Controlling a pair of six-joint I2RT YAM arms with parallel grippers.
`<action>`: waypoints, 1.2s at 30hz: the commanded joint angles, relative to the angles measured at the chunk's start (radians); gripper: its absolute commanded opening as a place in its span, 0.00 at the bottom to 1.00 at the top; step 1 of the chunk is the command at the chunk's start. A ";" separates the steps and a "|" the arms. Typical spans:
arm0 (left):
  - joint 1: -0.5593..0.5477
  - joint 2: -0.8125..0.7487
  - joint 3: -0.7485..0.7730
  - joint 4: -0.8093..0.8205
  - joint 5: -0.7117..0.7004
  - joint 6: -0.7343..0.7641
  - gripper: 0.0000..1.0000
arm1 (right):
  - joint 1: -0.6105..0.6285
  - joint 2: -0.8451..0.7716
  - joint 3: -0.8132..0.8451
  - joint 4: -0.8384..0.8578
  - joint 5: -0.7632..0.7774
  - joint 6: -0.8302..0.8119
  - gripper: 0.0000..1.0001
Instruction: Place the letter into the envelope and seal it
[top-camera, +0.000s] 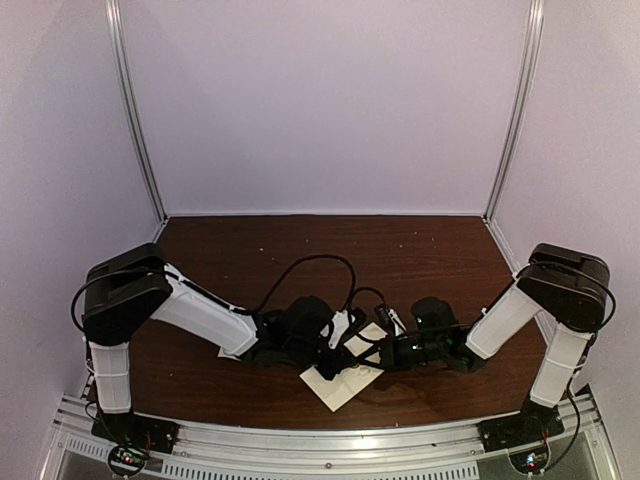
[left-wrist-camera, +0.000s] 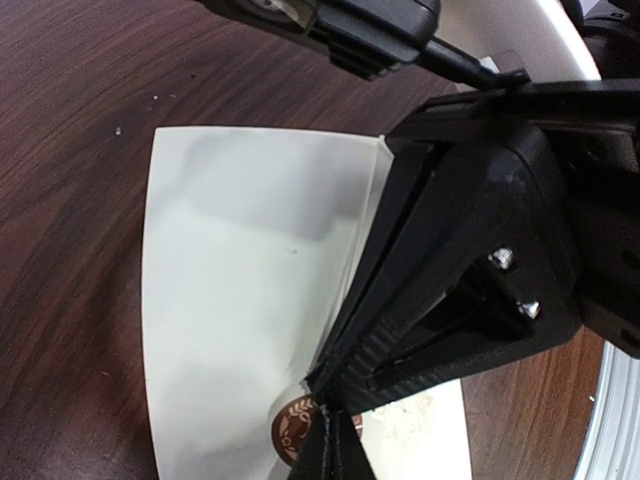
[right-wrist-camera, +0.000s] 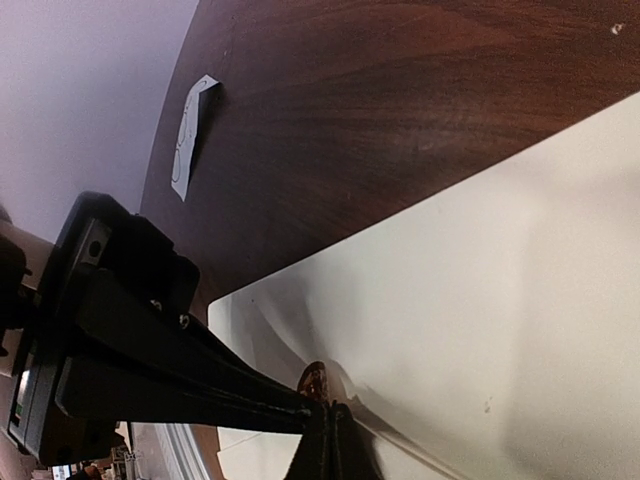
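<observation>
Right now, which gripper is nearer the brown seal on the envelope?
Neither, tied: the left gripper and the right gripper, both shut, meet tip to tip at the brown seal from opposite sides.

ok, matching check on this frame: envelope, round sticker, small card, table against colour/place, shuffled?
1 envelope
2 round sticker
3 small card
4 table

a dark wood
b white, lying apart by the table edge
c cream, front centre of the table
d reddish-brown, on the envelope

Pairs: 1-c, 2-d, 3-b, 4-a
</observation>
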 joint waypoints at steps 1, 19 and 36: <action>0.002 0.018 0.004 -0.016 0.032 -0.010 0.01 | 0.004 0.019 0.007 -0.019 0.031 -0.015 0.00; 0.005 0.049 -0.001 -0.126 0.000 -0.040 0.01 | 0.000 -0.128 0.035 -0.174 0.069 -0.049 0.25; 0.007 0.040 0.010 -0.108 0.003 -0.041 0.01 | 0.005 -0.168 0.049 -0.203 0.066 -0.055 0.00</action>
